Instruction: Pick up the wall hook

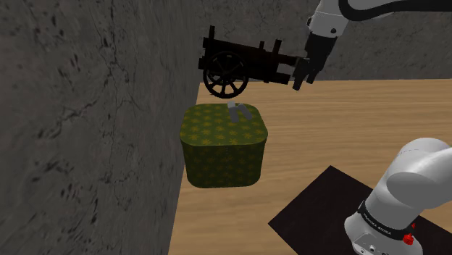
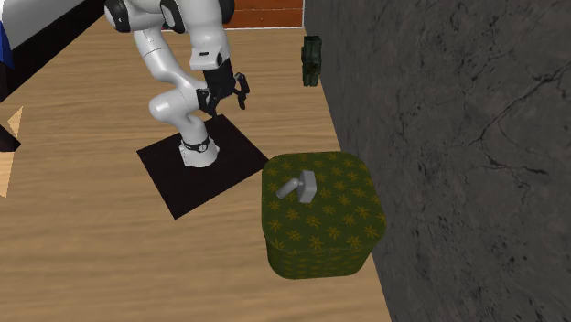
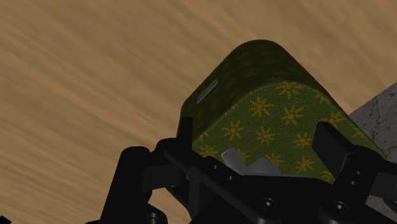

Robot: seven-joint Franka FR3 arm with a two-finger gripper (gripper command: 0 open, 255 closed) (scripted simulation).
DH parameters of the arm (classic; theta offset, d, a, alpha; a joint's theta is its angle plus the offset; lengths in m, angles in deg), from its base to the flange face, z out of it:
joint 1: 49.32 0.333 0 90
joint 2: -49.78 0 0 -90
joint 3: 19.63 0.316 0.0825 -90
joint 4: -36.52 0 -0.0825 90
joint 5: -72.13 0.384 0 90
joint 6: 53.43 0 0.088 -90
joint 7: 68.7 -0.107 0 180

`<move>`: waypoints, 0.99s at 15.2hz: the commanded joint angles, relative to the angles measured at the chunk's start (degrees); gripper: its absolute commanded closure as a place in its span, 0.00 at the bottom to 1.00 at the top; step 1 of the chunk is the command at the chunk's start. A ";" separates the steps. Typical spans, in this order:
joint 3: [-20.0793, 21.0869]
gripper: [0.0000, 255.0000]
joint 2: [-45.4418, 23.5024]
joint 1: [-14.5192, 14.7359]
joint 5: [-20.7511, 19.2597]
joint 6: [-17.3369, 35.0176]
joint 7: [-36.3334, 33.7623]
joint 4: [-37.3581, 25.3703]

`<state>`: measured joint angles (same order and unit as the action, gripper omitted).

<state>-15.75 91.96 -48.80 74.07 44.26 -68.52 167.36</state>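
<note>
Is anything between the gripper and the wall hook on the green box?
No. The second exterior view shows a bare stretch from the gripper down to the grey hook on the green box, wooden floor beneath.

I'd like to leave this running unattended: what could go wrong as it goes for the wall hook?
1. The wall hook is small and lies on top of the green box; an off-centre close of the open gripper could knock it off.
2. The stone wall stands right beside the box, so the arm may graze it coming in.
</note>
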 commanded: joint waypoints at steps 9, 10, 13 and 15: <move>4.45 0.00 -21.20 0.20 -2.58 2.10 -1.92 -13.36; 4.98 0.00 -23.85 0.25 -3.10 2.03 -2.25 -15.33; 6.50 0.00 -31.89 0.50 -4.93 1.32 -3.33 -21.71; 7.41 0.00 -37.32 0.84 -6.36 0.45 -4.09 -26.36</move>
<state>-8.74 57.02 -48.09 68.39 44.52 -72.32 142.33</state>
